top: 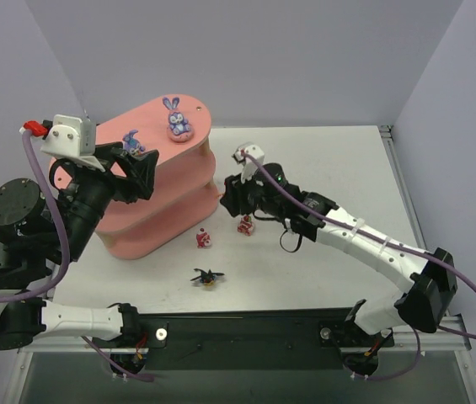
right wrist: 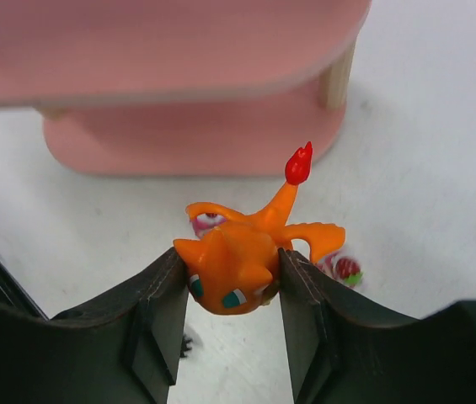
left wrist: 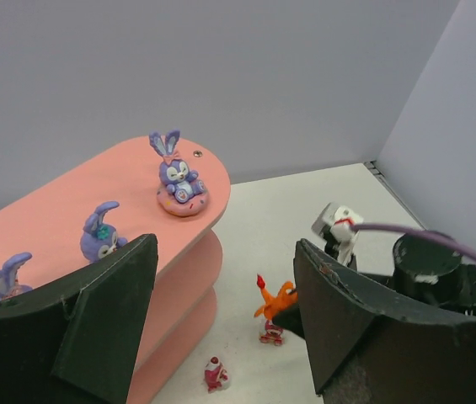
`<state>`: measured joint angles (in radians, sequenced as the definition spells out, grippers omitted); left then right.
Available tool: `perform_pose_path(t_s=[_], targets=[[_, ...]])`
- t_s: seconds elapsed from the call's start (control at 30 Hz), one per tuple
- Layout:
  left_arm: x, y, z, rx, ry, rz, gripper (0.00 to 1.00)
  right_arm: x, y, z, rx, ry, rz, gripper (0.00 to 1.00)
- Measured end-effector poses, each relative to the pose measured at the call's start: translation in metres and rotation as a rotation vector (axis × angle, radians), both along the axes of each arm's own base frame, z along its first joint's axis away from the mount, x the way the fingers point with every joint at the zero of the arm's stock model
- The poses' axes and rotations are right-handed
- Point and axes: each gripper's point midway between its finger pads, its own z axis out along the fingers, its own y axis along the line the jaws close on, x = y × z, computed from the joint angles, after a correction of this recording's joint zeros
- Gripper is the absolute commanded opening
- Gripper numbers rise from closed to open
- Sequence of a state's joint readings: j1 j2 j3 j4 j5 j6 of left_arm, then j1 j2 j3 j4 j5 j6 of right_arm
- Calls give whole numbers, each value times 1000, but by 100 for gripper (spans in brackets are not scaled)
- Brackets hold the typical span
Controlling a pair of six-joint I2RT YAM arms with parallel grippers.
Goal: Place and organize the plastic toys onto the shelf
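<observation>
The right claw [right wrist: 229, 282] pinches the orange toy [right wrist: 236, 252] by its head above the desk [right wrist: 440, 168], near the rounded end of the shelf [right wrist: 195, 135]. The left claw [left wrist: 221, 320] hangs spread, empty, beside its top tier. Best to clear a board's edge first, then lower the toy upright.

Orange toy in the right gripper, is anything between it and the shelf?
Nothing visible. The right gripper is shut on the orange toy, and only bare table lies between it and the shelf. Two pink-red toys sit lower, on the table.
</observation>
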<state>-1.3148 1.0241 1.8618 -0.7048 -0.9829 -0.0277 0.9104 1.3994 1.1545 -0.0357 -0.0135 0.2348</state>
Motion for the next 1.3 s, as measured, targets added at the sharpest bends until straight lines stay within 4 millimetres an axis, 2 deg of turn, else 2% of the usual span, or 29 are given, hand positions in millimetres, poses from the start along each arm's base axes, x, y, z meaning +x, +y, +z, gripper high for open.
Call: perform_pose_path(t_s=[0.1,0.17,0.23,0.3,0.43,0.5,0.63,0.93,1.3], targets=[[2,6,0,1,4,33,75,29,7,50,108,-73,-17,9],[3,6,0,12,8,50,75,44,16,71,154,-109,-8,9],[6,4,-2,27,12,67,75,54,30,81,183,-131,14,8],[7,3,-2,40,16,83,75,60,40,80,190,-130,32,8],[9,3,-4,59,20,105,75,72,57,63,189,-101,59,8],[10,7,-4,65,19,118,75,73,62,52,191,-71,66,8],[10,15,-1,67,15,144,75,80,66,45,227,-32,62,8],[11,26,2,94,6,187,75,95,82,65,296,-16,81,8],[11,34,3,99,4,212,75,94,94,57,280,25,113,9]])
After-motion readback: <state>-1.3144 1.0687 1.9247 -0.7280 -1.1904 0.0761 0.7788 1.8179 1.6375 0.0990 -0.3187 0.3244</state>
